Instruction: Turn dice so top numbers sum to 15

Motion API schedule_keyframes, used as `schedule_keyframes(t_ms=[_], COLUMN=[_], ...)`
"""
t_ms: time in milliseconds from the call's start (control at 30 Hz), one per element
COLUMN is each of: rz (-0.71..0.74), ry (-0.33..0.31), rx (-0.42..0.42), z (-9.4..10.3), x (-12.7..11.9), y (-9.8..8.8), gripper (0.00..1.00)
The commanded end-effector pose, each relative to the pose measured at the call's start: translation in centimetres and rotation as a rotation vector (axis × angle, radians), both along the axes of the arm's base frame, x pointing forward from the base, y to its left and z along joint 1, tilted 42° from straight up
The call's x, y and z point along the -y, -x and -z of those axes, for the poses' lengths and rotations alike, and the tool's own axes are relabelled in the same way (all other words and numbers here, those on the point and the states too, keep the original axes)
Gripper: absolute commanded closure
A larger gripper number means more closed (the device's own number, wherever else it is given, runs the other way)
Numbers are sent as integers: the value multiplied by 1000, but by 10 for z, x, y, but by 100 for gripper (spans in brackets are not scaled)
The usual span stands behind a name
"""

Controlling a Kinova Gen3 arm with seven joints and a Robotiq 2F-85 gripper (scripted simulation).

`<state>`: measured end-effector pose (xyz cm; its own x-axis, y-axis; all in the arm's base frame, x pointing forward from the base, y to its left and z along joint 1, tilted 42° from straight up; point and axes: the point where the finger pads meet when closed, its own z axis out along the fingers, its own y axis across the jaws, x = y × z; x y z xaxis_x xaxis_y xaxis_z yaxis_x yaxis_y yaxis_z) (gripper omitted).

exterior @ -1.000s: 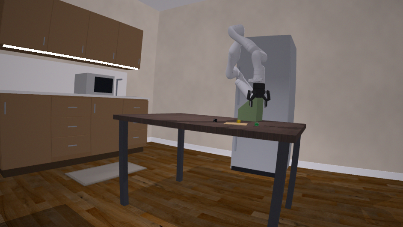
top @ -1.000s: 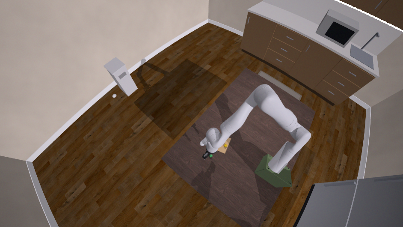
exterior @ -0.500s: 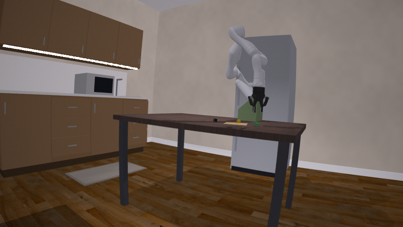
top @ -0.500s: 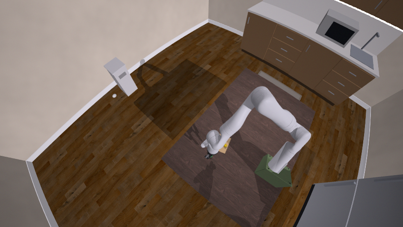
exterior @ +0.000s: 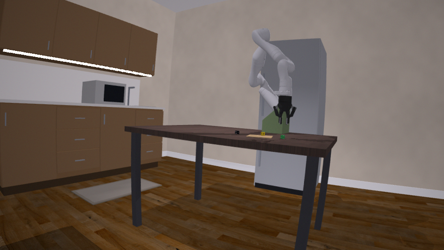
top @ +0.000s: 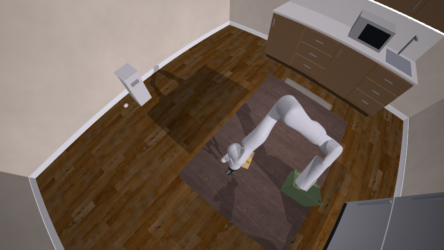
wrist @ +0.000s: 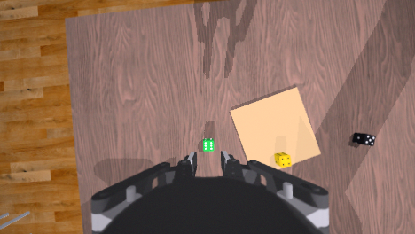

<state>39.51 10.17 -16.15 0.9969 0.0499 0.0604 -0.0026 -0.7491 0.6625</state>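
Wrist view, fingers part-open, empty, above green die

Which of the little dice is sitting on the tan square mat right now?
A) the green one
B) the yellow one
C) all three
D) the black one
B: only the yellow die lies on the mat, near its edge; the green die and the black die rest on the bare table on either side.
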Motion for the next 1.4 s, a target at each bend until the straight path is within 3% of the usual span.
schedule_keyframes(t_ms=[0, 867, 1367], rz=[-1, -3, -3], ry=[-2, 1, 1], rx=[1, 6, 6], z=[0, 4, 21], x=[-1, 3, 18], y=[0, -1, -4], gripper=[65, 65, 65])
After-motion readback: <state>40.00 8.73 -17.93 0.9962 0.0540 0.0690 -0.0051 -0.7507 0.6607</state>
